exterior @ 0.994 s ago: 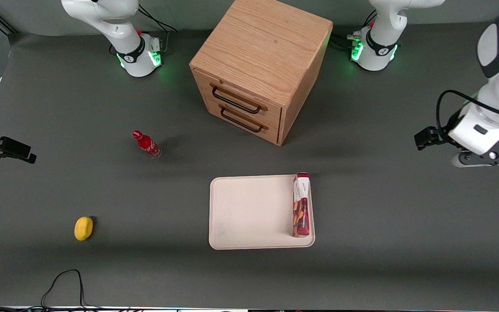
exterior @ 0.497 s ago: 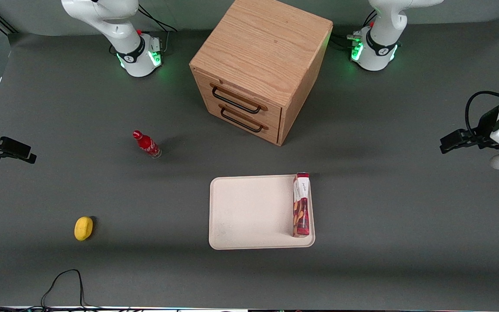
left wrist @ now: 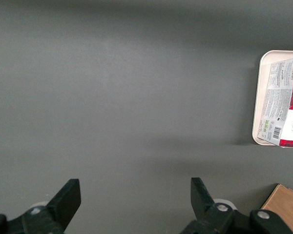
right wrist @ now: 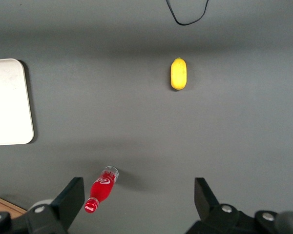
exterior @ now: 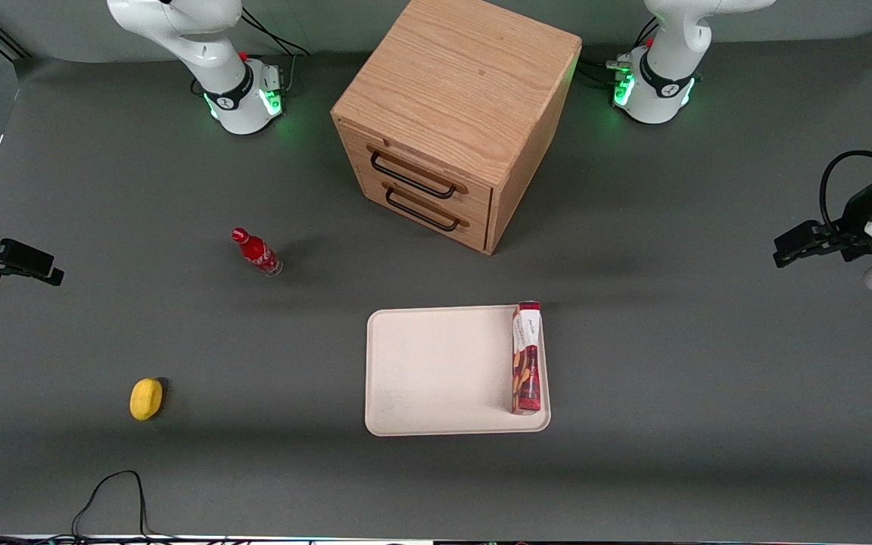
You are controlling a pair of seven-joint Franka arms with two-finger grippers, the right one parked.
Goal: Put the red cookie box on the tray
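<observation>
We are seeing even, soft overhead light falling on the dark grey bench (exterior: 103, 189), with no glare. The cabinet (exterior: 451, 121) is casting a broad dim shadow toward the working arm's end, and faint shadow bands are crossing the bench. Green lamps are glowing at both arm bases (exterior: 243, 102). The cream tray (exterior: 436, 371) is reading bright but not blown out. The hand (left wrist: 132, 200), open above bare bench, is looking slightly soft-edged in the left wrist view.
</observation>
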